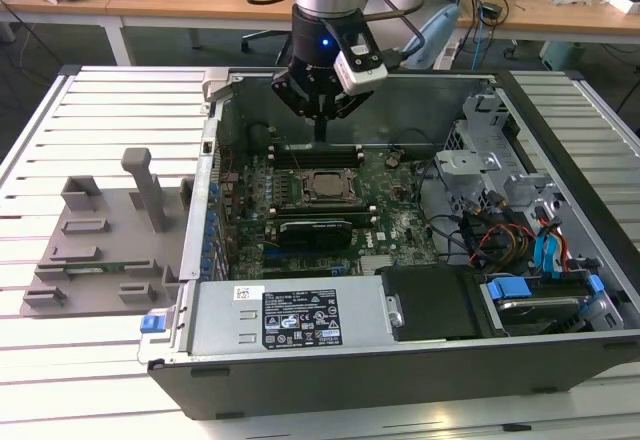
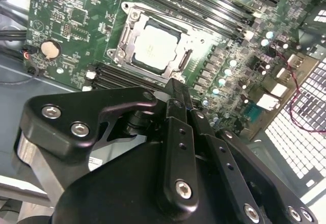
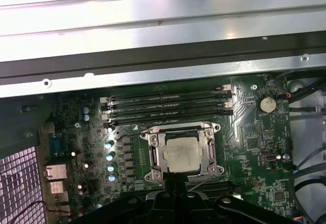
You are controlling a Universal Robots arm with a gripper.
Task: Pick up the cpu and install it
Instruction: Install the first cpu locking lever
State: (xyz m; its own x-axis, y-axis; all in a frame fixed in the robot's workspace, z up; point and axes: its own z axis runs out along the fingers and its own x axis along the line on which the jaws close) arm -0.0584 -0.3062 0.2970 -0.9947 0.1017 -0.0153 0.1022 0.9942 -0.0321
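The cpu (image 1: 322,186), a small square chip with a silvery top, lies flat inside the black socket frame (image 1: 318,203) on the green motherboard of the open computer case. Both wrist views show the cpu (image 2: 153,46) (image 3: 182,154) seated in the frame. My gripper (image 1: 320,132) hangs above the board just behind the socket, over the memory slots. Its black fingers (image 2: 175,99) are pressed together with nothing between them. In the first wrist view the gripper (image 3: 175,186) sits just clear of the socket's edge.
A grey plastic tray (image 1: 110,240) with upright posts lies outside the case at the exterior view's left. The power supply (image 1: 290,315) fills the case front. Drive cages and cables (image 1: 520,240) crowd the exterior view's right. Memory slots (image 3: 168,104) run beside the socket.
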